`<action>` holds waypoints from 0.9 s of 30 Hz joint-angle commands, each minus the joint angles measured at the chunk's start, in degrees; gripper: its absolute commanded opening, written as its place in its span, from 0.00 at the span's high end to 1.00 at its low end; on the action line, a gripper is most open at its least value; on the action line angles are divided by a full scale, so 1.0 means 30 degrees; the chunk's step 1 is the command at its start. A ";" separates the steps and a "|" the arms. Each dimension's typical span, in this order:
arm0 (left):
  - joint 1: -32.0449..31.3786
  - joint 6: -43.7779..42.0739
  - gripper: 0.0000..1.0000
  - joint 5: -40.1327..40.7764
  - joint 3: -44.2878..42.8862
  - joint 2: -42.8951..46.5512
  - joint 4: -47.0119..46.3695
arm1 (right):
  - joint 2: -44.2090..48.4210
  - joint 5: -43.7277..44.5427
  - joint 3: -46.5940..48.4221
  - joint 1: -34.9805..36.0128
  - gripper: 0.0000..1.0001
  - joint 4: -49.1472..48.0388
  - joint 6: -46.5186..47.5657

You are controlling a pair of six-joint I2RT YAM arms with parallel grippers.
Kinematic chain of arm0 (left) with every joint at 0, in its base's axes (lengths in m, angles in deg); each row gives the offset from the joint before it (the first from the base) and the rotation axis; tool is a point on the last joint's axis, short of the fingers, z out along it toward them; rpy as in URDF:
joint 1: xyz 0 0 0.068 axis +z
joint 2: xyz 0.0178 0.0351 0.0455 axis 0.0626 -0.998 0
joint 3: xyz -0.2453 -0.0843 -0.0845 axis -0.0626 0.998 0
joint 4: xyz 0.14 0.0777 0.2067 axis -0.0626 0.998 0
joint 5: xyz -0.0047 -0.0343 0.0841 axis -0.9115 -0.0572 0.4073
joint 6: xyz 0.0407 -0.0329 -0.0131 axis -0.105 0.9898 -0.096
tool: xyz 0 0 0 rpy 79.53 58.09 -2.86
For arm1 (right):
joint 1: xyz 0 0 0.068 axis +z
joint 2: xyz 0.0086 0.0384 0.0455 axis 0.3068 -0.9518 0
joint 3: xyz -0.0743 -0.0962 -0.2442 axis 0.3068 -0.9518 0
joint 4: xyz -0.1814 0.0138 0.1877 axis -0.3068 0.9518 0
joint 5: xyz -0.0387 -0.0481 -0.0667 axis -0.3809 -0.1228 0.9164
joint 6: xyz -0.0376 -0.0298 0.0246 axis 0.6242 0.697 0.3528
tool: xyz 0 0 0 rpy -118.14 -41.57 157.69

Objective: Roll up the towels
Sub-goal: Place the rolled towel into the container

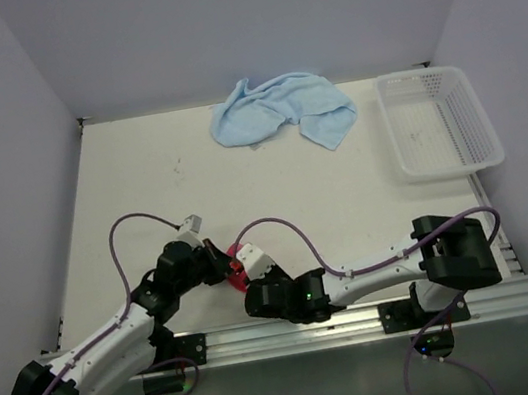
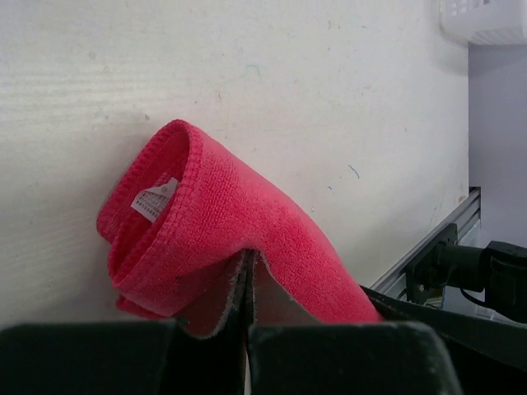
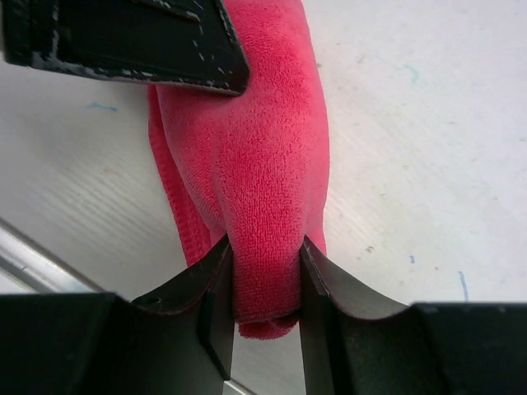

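The red-pink towel (image 1: 234,267) lies rolled into a short tube near the table's front edge, between my two grippers. In the left wrist view the roll (image 2: 239,222) shows a white label at its open end, and my left gripper (image 2: 245,276) is shut on a fold of it. My right gripper (image 3: 265,276) is shut on the other end of the roll (image 3: 255,164), its two fingers pressing into the cloth from both sides. From above, the left gripper (image 1: 214,260) and right gripper (image 1: 248,273) nearly meet. The light blue towel (image 1: 282,111) lies crumpled at the table's far edge.
A white mesh basket (image 1: 437,121) stands at the far right of the table. The aluminium rail (image 1: 366,320) runs along the near edge just in front of the roll. Grey walls close in the table on three sides.
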 commanded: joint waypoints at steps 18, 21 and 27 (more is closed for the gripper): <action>-0.0087 -0.1252 1.00 -0.0270 -0.4534 -0.2640 -0.0553 | -0.4523 0.9113 0.4310 0.2315 0.71 0.5791 -0.0694; -0.0292 -0.1018 1.00 -0.0417 -0.3978 -0.3197 -0.1285 | -0.4670 0.8791 0.4340 0.2316 0.70 0.5762 -0.0519; -0.0556 -0.0138 1.00 -0.0740 -0.1869 -0.3930 -0.2956 | -0.4729 0.8497 0.4369 0.2316 0.68 0.5498 -0.0313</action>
